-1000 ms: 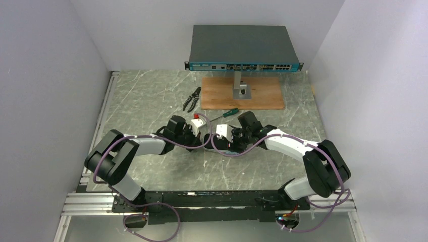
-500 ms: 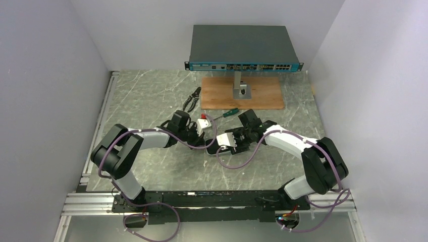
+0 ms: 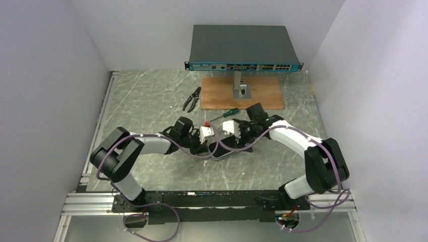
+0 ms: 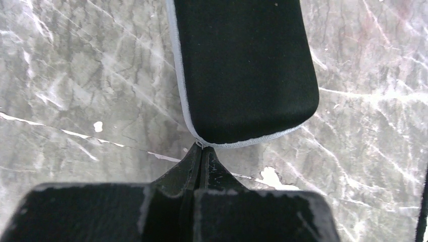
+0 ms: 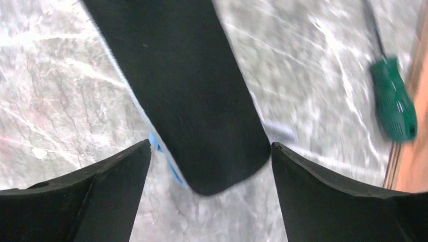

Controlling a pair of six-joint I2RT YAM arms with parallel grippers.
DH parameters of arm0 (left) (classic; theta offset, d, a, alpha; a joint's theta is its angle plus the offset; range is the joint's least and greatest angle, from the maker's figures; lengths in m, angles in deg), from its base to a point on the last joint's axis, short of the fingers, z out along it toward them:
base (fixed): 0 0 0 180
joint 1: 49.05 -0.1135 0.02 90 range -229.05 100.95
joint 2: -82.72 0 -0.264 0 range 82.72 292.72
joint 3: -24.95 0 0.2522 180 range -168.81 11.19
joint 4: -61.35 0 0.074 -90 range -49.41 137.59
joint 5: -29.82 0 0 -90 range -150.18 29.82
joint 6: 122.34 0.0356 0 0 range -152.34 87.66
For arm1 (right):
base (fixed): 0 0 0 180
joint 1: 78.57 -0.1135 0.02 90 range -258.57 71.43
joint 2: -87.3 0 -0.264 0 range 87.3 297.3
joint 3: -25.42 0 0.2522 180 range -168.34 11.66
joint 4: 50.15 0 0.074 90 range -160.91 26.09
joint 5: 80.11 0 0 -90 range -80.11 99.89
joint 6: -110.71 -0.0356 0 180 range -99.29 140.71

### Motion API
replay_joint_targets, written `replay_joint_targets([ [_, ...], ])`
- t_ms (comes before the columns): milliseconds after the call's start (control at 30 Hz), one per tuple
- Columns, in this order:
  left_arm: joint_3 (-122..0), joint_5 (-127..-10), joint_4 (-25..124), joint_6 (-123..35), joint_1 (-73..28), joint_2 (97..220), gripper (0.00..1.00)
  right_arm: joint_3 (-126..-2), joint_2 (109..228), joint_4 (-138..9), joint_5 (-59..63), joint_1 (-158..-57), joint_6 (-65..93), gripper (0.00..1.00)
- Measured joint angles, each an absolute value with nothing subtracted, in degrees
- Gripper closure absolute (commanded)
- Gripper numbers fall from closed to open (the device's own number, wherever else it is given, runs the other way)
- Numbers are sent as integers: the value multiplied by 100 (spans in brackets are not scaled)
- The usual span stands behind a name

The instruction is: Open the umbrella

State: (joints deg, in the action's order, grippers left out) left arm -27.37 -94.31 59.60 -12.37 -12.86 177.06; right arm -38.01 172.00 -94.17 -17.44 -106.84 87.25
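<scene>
Black fingers of my left gripper (image 4: 199,151) are pressed together, their tips nipping the pale trim at the rounded end of the umbrella (image 4: 242,70). It is folded into a flat black oblong and lies on the grey marble desk (image 4: 75,75), about mid-desk between my two grippers. My right gripper (image 5: 210,146) has its fingers wide apart, one on each side of the umbrella's other end, with a gap showing on only one side. A sliver of sky-blue peeks out along that end's lower edge. Past my right gripper a green-handled screwdriver (image 5: 393,101) lies on the desk just beside a wooden board (image 3: 242,93). Black-handled pliers (image 3: 192,99) lie left of the board, well apart from the umbrella.
</scene>
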Motion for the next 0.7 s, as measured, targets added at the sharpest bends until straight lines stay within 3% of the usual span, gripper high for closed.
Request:
replay_joint_targets([
  [200, -2493, -9267, 6395, -1797, -1194, 17639, 100, -3947, 16420, -9397, -1928, -9797, 6291, 2],
  [333, -2469, -9024, 6513, -2081, -1092, 17628, 100, -4019, 16020, -9448, -1930, -9718, 4638, 1],
  [700, -2469, -8423, 6747, -2590, -556, 17632, 100, -3989, 16383, -10062, -2028, -9701, 1884, 0],
])
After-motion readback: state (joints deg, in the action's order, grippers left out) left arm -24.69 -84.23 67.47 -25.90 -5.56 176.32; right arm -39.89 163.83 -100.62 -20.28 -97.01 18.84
